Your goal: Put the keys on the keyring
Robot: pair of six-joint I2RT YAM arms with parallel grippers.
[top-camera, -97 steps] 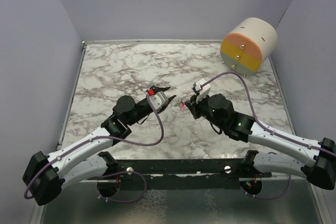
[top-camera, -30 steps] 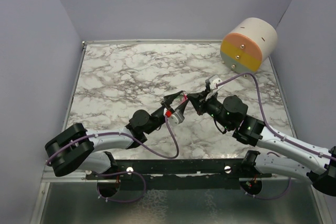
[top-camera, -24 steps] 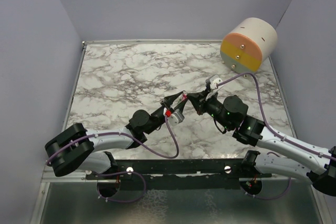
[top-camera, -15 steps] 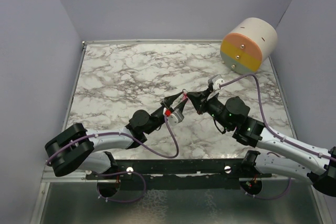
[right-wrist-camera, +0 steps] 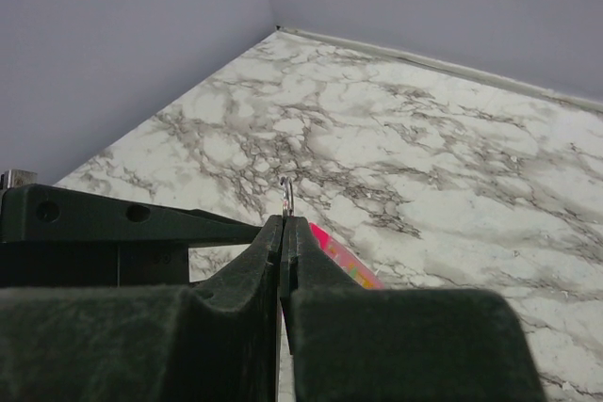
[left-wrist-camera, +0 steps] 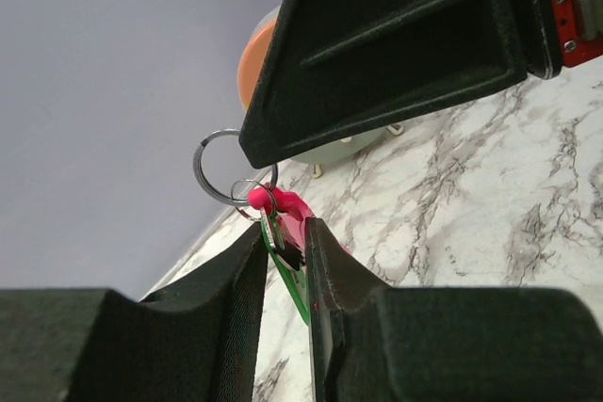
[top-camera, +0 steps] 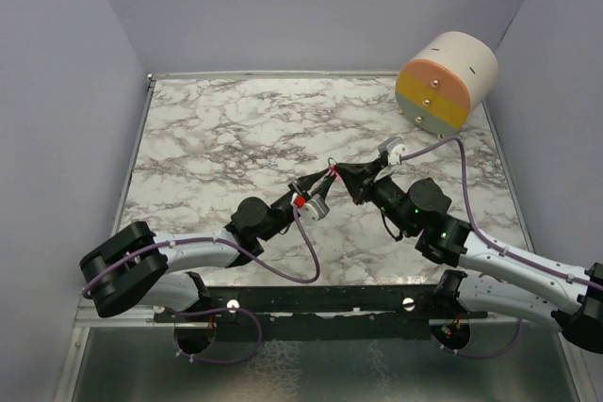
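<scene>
My left gripper point(top-camera: 323, 179) and right gripper point(top-camera: 341, 170) meet tip to tip above the middle of the marble table point(top-camera: 217, 129). In the left wrist view my left gripper point(left-wrist-camera: 285, 230) is part open around the green key point(left-wrist-camera: 288, 278) and the pink-red key point(left-wrist-camera: 283, 204). Both keys' heads sit at the silver keyring point(left-wrist-camera: 215, 167), just above the fingertips. In the right wrist view my right gripper point(right-wrist-camera: 284, 219) is shut on the keyring point(right-wrist-camera: 285, 196), whose top loop sticks out past the tips. The pink-red key point(right-wrist-camera: 345, 257) shows beside the right finger. Whether the keys are threaded on the ring is hard to tell.
A cream cylinder point(top-camera: 446, 80) with pink and orange bands and small knobs lies at the back right corner of the table. Grey-blue walls close in the left, back and right sides. Each arm's black finger crosses the other's wrist view.
The right gripper has risen, and the left has moved sideways and slightly down. The right wrist has tilted, its white cable plug moving right. The right grip stays shut, and the left has closed partway.
</scene>
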